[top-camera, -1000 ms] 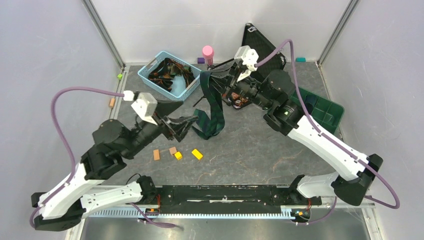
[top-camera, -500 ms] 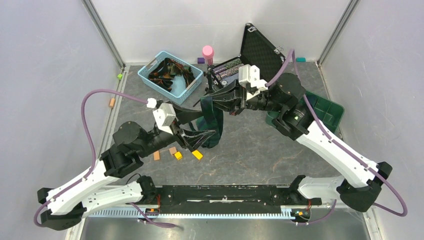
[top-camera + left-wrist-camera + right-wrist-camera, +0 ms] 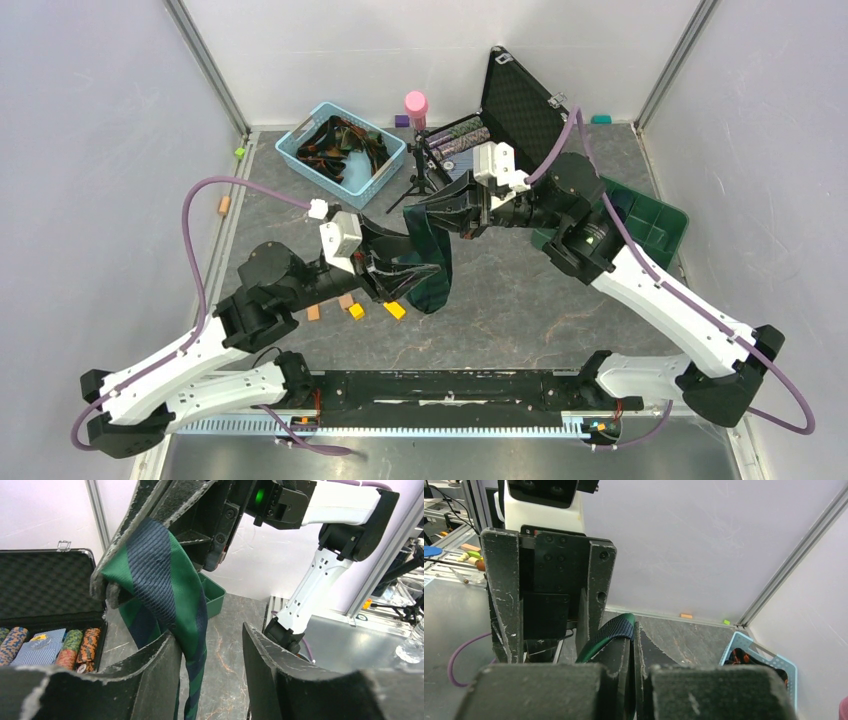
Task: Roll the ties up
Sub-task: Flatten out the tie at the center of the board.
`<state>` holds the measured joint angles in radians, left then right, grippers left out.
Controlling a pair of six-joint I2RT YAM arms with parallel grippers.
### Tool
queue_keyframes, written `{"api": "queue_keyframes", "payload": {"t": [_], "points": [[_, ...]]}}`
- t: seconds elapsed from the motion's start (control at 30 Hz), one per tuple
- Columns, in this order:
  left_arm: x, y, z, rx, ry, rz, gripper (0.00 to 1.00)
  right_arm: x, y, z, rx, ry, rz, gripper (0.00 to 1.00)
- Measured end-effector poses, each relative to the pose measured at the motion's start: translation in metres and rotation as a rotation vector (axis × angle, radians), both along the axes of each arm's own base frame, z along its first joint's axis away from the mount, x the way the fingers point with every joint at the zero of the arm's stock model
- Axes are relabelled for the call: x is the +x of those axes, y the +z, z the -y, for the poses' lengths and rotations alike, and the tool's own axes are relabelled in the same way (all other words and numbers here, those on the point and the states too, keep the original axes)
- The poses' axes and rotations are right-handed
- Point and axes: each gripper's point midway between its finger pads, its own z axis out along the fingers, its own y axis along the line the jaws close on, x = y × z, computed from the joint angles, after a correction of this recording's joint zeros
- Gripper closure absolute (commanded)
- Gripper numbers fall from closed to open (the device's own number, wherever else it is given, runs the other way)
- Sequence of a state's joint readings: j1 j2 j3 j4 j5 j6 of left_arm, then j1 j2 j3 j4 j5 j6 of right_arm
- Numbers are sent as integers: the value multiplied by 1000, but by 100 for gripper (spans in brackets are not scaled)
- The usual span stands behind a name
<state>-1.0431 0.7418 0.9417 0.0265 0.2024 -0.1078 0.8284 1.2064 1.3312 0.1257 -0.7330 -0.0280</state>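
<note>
A green-and-navy striped tie [image 3: 432,268] hangs from my right gripper [image 3: 428,214], which is shut on its folded upper part above the middle of the table. In the right wrist view the tie [image 3: 616,627] loops over the pinched fingertips of the right gripper [image 3: 634,632]. My left gripper [image 3: 392,276] faces it from the left, open. In the left wrist view the hanging tie [image 3: 167,582] drops between the two fingers of the left gripper [image 3: 210,637], lying against the left finger [image 3: 150,675] and apart from the right one. More ties [image 3: 338,142] lie in the basket.
A blue basket [image 3: 300,152] stands at the back left. An open black case [image 3: 525,95] at the back holds rolled ties [image 3: 75,642]. A green bin [image 3: 655,222] is at the right. A pink bottle [image 3: 415,104], a small tripod [image 3: 420,172] and small orange and yellow blocks [image 3: 395,309] are nearby.
The right gripper has carried the tie toward the front of the table. The left gripper has moved right until the hanging tie runs between its fingers, and its jaws have narrowed.
</note>
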Motion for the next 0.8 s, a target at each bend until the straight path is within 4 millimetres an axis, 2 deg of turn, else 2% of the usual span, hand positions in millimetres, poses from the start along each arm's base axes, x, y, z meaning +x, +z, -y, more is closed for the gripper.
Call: {"api": "queue_keyframes", "payload": {"t": [0.07, 0.2, 0.23, 0.3, 0.43, 0.5, 0.6, 0.8], "points": [[-1, -2, 2, 1, -11, -5, 65, 0, -3, 0, -4, 0, -4, 100], [-2, -2, 5, -7, -26, -11, 65, 0, -7, 1, -8, -6, -9, 100], [-2, -2, 6, -9, -30, -11, 60, 1, -8, 2, -6, -10, -9, 100], [-3, -3, 7, -10, -37, -15, 40, 2, -9, 2, -5, -20, -12, 100], [-3, -6, 9, -18, -38, -31, 30, 3, -10, 3, 1, -29, -14, 100], [1, -12, 9, -18, -20, -42, 28, 2, -11, 4, 4, -29, -12, 100], [7, -22, 10, -12, 6, -55, 30, 0, -10, 5, 9, -26, -11, 100], [11, -31, 19, -17, 3, -78, 45, -5, -4, 10, 26, -20, -13, 100]]}}
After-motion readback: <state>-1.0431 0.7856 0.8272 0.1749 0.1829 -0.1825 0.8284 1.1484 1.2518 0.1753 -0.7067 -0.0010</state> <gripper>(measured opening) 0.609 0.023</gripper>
